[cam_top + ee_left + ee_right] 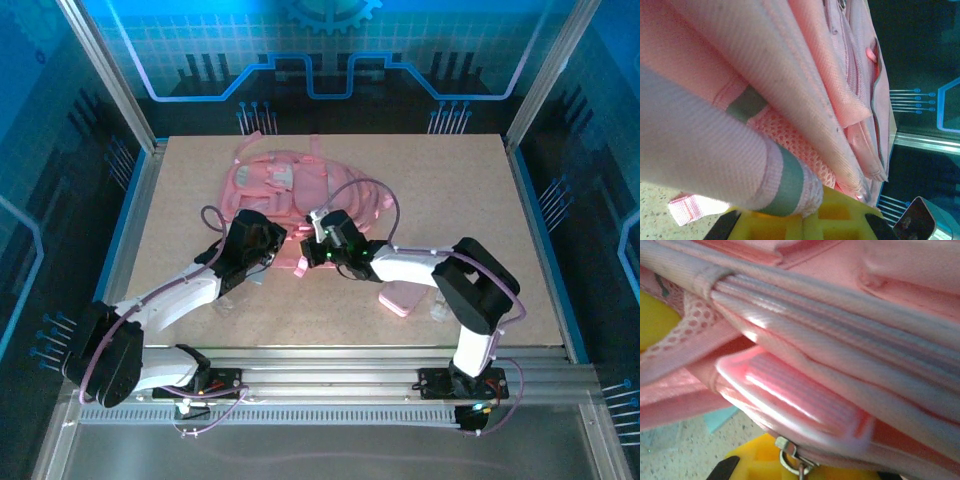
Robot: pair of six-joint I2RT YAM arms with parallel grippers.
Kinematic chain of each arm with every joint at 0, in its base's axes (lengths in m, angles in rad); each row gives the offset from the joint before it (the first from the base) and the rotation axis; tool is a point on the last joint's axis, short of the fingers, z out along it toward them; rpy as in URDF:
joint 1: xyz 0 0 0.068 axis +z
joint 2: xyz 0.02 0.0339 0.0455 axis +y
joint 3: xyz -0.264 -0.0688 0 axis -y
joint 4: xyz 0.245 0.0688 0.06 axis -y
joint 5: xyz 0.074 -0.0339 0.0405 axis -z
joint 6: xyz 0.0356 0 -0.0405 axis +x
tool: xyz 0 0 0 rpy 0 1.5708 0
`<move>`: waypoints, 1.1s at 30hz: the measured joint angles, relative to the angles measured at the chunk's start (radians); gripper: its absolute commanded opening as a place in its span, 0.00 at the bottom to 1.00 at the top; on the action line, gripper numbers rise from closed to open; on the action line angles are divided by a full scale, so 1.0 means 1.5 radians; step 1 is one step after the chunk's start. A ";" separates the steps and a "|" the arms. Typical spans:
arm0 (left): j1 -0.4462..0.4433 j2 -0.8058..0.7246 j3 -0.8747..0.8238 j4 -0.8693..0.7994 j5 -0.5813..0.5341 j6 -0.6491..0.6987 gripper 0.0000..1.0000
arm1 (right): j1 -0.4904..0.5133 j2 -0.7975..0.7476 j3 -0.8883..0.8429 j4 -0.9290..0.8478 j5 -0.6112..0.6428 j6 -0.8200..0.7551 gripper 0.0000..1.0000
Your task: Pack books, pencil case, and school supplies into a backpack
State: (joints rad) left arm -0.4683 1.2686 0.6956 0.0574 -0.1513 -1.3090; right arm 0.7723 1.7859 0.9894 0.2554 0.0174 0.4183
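Grip check, left to right.

- The left gripper (262, 248) sits at the 7 o'clock edge of the backpack (290, 185). In its wrist view the yellow pads (775, 227) are pressed together on a grey-trimmed hem (787, 185), with mesh and folded pink cloth rising above.
- Judgement: this hold keeps one lip of the bag lifted off the table (460, 180).
- The backpack lies toward the back of the table, its top toward 12 o'clock and its near rim held up between the two arms.
- The right gripper (322, 240) is at the bag's 5 o'clock edge. The fingers are closed and pinch the bag's rim just beside the zipper pull (790, 457), whose metal ring hangs against the yellow pads (752, 462). I cannot tell whether they hold cloth or the pull itself.
- Judgement: with two holds on the near rim, the arms are probably parting or lifting the mouth so items can go in.
- A light-blue piece (722, 418) lies on the table under the lifted fabric.
- The pencil case (404, 298) waits on the table at about 4 o'clock of the bag, beside the right forearm.
- Judgement: packing the pencil case is not yet done, and one hand must let go to fetch it.
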 measured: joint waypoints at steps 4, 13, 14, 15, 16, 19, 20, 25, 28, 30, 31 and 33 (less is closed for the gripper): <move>0.009 0.000 0.000 -0.001 0.012 0.012 0.00 | -0.031 -0.020 -0.014 -0.039 -0.008 -0.031 0.00; 0.051 0.000 0.000 -0.018 0.031 0.071 0.00 | -0.086 -0.049 -0.017 -0.149 0.013 -0.096 0.00; 0.061 0.000 0.000 -0.020 0.037 0.084 0.00 | -0.092 -0.057 -0.018 -0.163 0.020 -0.104 0.00; 0.071 0.000 0.000 -0.023 0.042 0.097 0.00 | -0.099 -0.065 -0.019 -0.177 0.024 -0.110 0.00; 0.081 0.000 0.000 -0.025 0.046 0.110 0.00 | -0.107 -0.071 -0.020 -0.187 0.028 -0.114 0.00; 0.117 0.003 0.000 -0.024 0.059 0.156 0.00 | -0.141 -0.096 -0.028 -0.219 0.035 -0.126 0.00; 0.128 0.008 0.001 -0.021 0.065 0.169 0.00 | -0.151 -0.102 -0.031 -0.226 0.032 -0.129 0.00; 0.150 0.074 0.023 0.003 0.080 0.211 0.00 | -0.162 -0.125 -0.038 -0.253 -0.048 -0.145 0.00; 0.164 0.145 0.063 0.027 0.088 0.217 0.09 | -0.152 -0.126 -0.034 -0.277 -0.093 -0.148 0.00; 0.173 0.205 0.104 0.048 0.091 0.226 0.61 | -0.130 -0.122 -0.022 -0.296 -0.115 -0.147 0.00; 0.179 0.233 0.125 0.057 0.095 0.227 0.74 | -0.120 -0.118 -0.015 -0.301 -0.122 -0.146 0.00; 0.194 0.289 0.173 0.067 0.112 0.227 0.89 | -0.087 -0.099 0.005 -0.304 -0.138 -0.138 0.00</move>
State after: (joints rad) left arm -0.1776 1.7023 0.9558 0.1574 0.0174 -0.9691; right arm 0.6418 1.6379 0.9962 -0.2005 -0.1894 0.2108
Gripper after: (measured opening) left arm 0.577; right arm 0.072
